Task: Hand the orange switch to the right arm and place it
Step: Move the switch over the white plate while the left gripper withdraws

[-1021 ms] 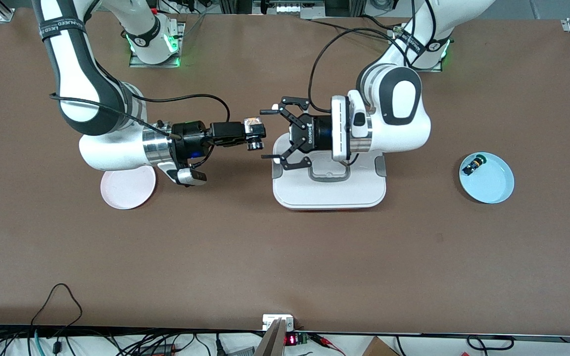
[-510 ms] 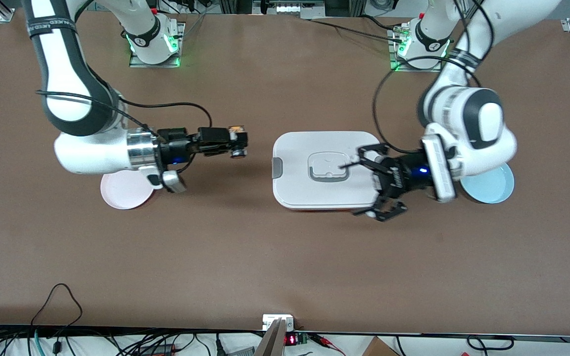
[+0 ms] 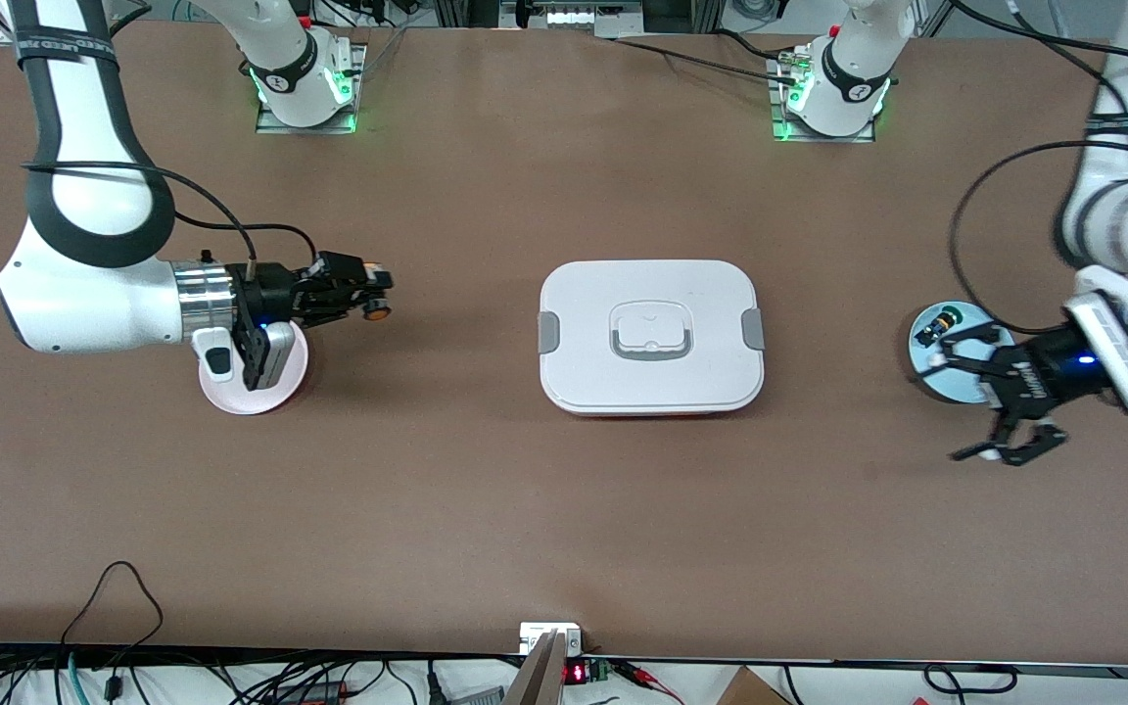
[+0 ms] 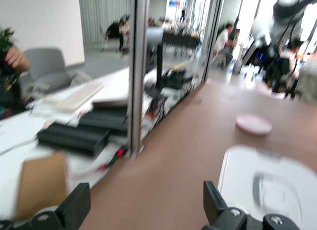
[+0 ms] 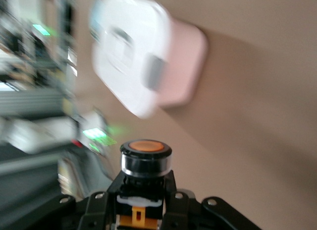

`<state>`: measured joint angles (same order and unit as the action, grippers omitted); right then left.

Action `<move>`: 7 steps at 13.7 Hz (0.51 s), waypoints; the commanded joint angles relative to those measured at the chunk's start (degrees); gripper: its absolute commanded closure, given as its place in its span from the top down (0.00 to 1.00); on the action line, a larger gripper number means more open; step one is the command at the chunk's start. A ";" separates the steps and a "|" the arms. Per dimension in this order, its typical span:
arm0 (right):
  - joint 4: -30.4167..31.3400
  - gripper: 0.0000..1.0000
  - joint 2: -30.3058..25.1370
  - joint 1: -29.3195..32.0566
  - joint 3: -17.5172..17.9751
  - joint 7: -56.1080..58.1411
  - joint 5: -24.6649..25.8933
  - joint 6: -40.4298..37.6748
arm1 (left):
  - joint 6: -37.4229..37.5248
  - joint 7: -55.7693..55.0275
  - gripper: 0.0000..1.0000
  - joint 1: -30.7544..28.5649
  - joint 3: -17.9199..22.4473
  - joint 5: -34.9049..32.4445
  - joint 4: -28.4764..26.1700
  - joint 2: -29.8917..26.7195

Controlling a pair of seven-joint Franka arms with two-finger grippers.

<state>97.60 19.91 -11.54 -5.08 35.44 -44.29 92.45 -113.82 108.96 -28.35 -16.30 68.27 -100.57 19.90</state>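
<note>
The orange switch (image 3: 375, 309) is held in my right gripper (image 3: 372, 294), which is shut on it high above the table beside the pink plate (image 3: 249, 392), toward the white box. In the right wrist view the switch (image 5: 146, 158) stands between the black fingers (image 5: 115, 190), orange round end outward, and the gripper (image 5: 144, 185) is shut on its black body. My left gripper (image 3: 958, 403) is open and empty, over the front edge of the light blue plate (image 3: 961, 387). The left wrist view shows its fingers (image 4: 74, 207) wide apart with only table between them.
A white lidded box (image 3: 650, 336) sits mid-table; it also shows in the right wrist view (image 5: 143, 71) and in the left wrist view (image 4: 277, 185). A small black switch with a green cap (image 3: 938, 323) lies on the light blue plate. The pink plate (image 4: 253, 124) shows in the left wrist view.
The left arm swung from beside the right gripper, over the box, to the blue plate. The right gripper carried the orange switch toward the pink plate.
</note>
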 commanded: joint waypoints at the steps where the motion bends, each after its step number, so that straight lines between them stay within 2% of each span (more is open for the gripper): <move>1: 3.20 0.15 -1.37 2.83 0.69 11.10 14.27 -0.17 | 2.37 -2.16 1.00 0.05 6.79 -15.89 2.98 -3.10; 2: 3.91 0.15 -1.20 3.80 0.69 14.88 18.85 0.88 | 2.29 -5.48 1.00 0.14 7.94 -22.50 4.14 -3.20; 5: 8.12 0.15 -1.28 4.33 0.69 25.17 31.77 9.11 | 2.20 -17.52 1.00 1.10 12.43 -32.73 5.11 -5.91; 7: 12.07 0.15 -1.19 5.03 0.69 32.81 37.42 17.98 | 2.99 -25.16 1.00 3.11 12.96 -44.14 10.71 -7.84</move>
<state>105.49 20.01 -7.31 -5.11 62.04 -10.98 104.27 -111.90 91.08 -28.30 -4.66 32.08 -93.98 14.32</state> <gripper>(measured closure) 0.661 0.000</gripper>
